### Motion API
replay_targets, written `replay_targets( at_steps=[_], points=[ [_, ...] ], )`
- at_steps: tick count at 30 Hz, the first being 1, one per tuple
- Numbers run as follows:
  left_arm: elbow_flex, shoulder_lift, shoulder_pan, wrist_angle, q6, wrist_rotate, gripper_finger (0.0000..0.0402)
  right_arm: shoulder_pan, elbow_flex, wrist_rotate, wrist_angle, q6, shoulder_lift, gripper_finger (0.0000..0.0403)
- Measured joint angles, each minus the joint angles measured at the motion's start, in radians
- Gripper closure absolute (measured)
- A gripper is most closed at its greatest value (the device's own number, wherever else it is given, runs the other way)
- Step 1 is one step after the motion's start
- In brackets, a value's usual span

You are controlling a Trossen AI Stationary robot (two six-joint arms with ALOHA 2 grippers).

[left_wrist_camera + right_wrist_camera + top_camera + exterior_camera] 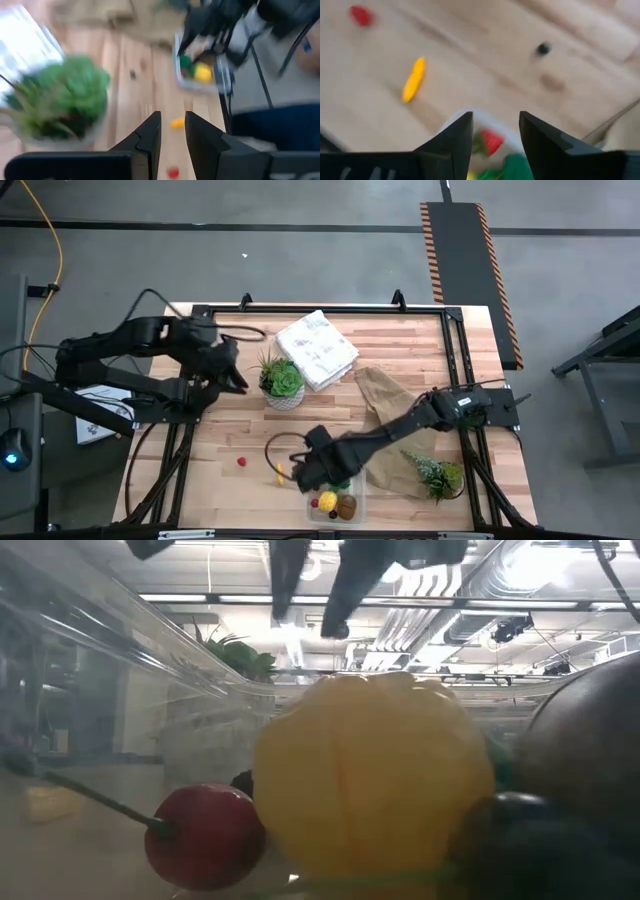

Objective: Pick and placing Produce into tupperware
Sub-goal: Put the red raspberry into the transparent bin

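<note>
The clear tupperware [338,498] stands at the table's near edge. In it lie a yellow lemon [327,500], a brown kiwi ball [347,506], a red berry [491,141] and a green piece [512,167]. My right gripper [495,135] hangs open just above its far left corner, with nothing between the fingers. On the bare wood to the left lie an orange stick [280,473] and a red berry [241,462], and beyond the tupperware's far edge a dark berry [543,48]. My left gripper [172,140] is raised at the table's left, beside a potted succulent [282,383]. Its fingers stand slightly apart with nothing between them.
A folded white cloth [316,348] lies at the far middle. A crumpled brown paper bag [390,415] lies under my right arm, and a second succulent [440,476] stands at the near right. Bare wood lies left of and beyond the tupperware around the loose pieces.
</note>
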Motion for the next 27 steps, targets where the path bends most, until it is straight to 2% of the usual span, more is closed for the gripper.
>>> replay_targets(
  at_steps=[7,11,14,21,27],
  points=[
    [-0.029,-0.130,0.000,0.062,-0.108,-0.098,0.0325,-0.076,0.000,0.034,-0.152,-0.139,-0.002,0.0254],
    [-0.148,-0.222,0.000,0.112,-0.203,-0.101,0.0325,-0.104,0.000,0.066,-0.248,-0.200,-0.025,0.0254],
    [-0.265,-0.292,-0.018,0.199,-0.297,-0.072,0.0325,-0.118,-0.004,0.094,-0.253,-0.264,-0.059,0.0254],
    [-0.437,-0.416,-0.168,0.367,-0.467,-0.082,0.0325,-0.161,-0.068,0.181,-0.255,-0.317,-0.206,0.0254],
    [-0.450,-0.428,-0.368,0.403,-0.516,-0.251,0.0325,-0.185,-0.226,0.206,-0.253,-0.305,-0.400,0.0254]
  ],
)
